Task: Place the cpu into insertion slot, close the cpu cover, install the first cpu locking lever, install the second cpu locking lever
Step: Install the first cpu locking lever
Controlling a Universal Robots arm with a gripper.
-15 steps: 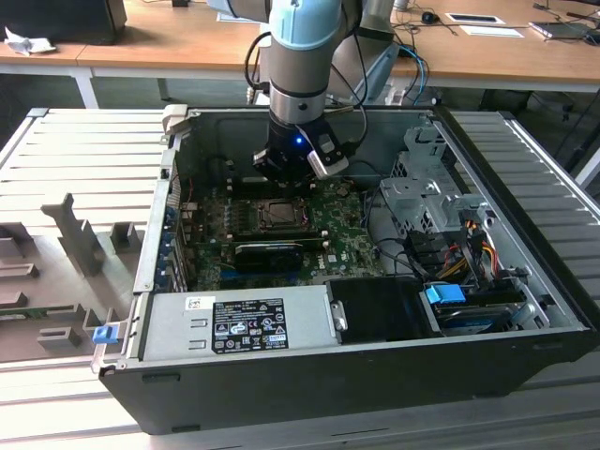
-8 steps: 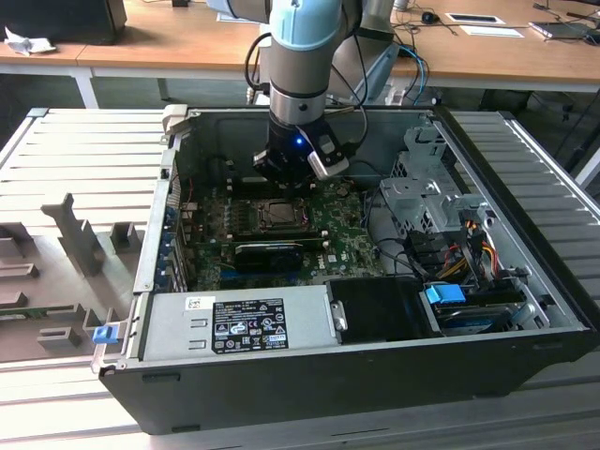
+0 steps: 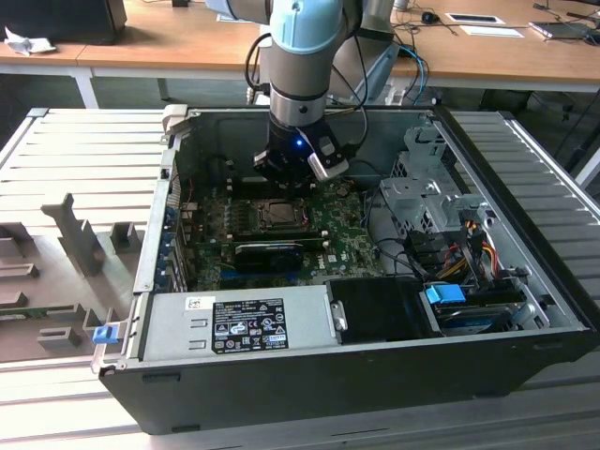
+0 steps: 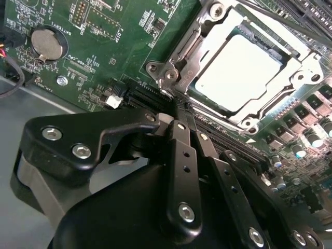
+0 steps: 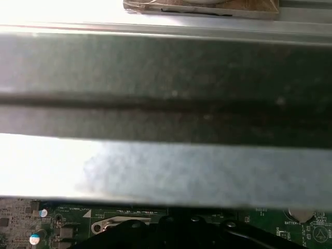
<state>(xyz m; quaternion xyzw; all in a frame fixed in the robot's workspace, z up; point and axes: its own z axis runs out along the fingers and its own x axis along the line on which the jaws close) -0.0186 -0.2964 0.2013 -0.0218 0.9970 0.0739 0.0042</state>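
While the gripper (image 4: pixel 179 106) is working with its fingers (image 4: pixel 182 155) pressed together and clasping nothing, its tip is sitting right at the far right corner of the cpu cover (image 4: pixel 207 31), probably to work the metal there. In the upper right of the second wrist view, the cpu (image 4: pixel 236 72) is lying in the insertion slot (image 4: pixel 262 119), framed by the lowered cover, amid the green motherboard (image 4: pixel 114 36).

green motherboard (image 4: pixel 124 46), silver-grey cpu (image 4: pixel 238 72) top, silver cpu cover (image 4: pixel 199 44), black pincer (image 4: pixel 179 111)
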